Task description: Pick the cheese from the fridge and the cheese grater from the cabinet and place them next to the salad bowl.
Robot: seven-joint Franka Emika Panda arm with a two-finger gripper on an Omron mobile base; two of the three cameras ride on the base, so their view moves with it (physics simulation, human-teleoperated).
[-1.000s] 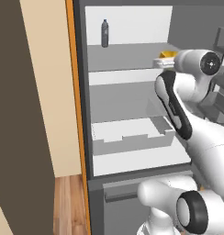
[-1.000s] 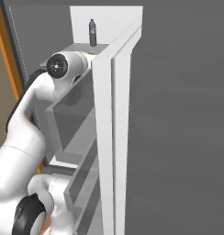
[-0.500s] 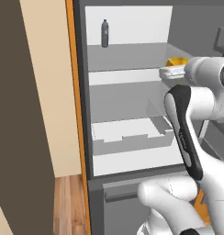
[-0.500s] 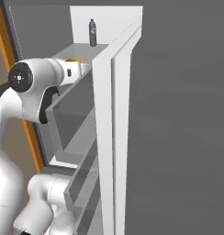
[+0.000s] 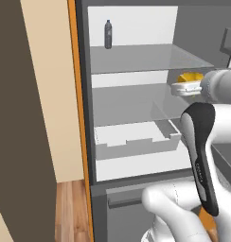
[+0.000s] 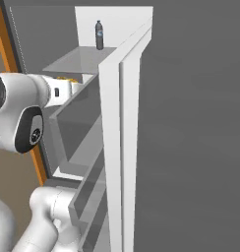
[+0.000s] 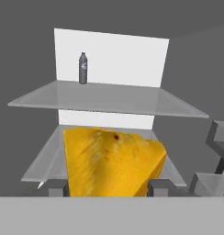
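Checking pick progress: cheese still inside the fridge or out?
Out, or nearly: the cheese sits between the tool tips in front of the fridge shelves. Left base view shows it forward of the shelf edge.

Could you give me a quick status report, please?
Gripper closed on the cheese, at the fridge opening. Bottle on top shelf, clear of path.

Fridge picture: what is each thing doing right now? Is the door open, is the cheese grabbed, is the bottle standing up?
Fridge: door open, inside showing.
Cheese: between the pincer tips, held off the shelf.
Pincer: shut on the cheese.
Bottle: upright on the top glass shelf, at the back.
Drawer: pushed in on the lower shelf, nothing seen in it.
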